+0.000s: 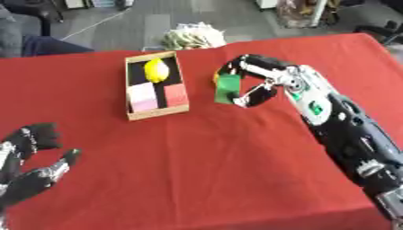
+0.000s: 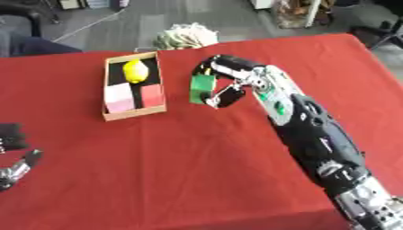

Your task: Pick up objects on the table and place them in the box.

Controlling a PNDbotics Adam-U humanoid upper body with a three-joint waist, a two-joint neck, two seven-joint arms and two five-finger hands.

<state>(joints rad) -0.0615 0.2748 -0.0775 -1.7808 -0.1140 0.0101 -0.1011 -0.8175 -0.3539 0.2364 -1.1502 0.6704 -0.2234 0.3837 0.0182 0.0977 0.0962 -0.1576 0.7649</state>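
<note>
The right robot hand (image 1: 256, 83) sits in the upper centre of the frame, fingers and thumb curled round a green block (image 1: 227, 88). The block is clear of the red worktop (image 1: 220, 170). The box (image 1: 156, 85) lies just left of the block, upper left of centre, a narrow strip of cloth between them.

Step in hand, as judged: transfer of the green block to the box.
- Raise the block above the box's near wall before moving left; a low sideways travel is likely to push the light box along the cloth.
- The box already holds a yellow lemon-shaped object (image 1: 157, 70) at its far end, with a pink block (image 1: 142, 97) and a red block (image 1: 176, 94) side by side at its near end. Dark bare floor shows to the right of the lemon-shaped object, so aim there; otherwise the block will land on top of the contents.
- Keep the block level and release only once it is inside the walls.

Surroundings: a pale crumpled bundle (image 1: 193, 37) lies past the far worktop edge, out of the path. The left robot hand (image 1: 31, 166) rests idle in the lower left corner, fingers relaxed and holding nothing. Nothing stands between block and box.
</note>
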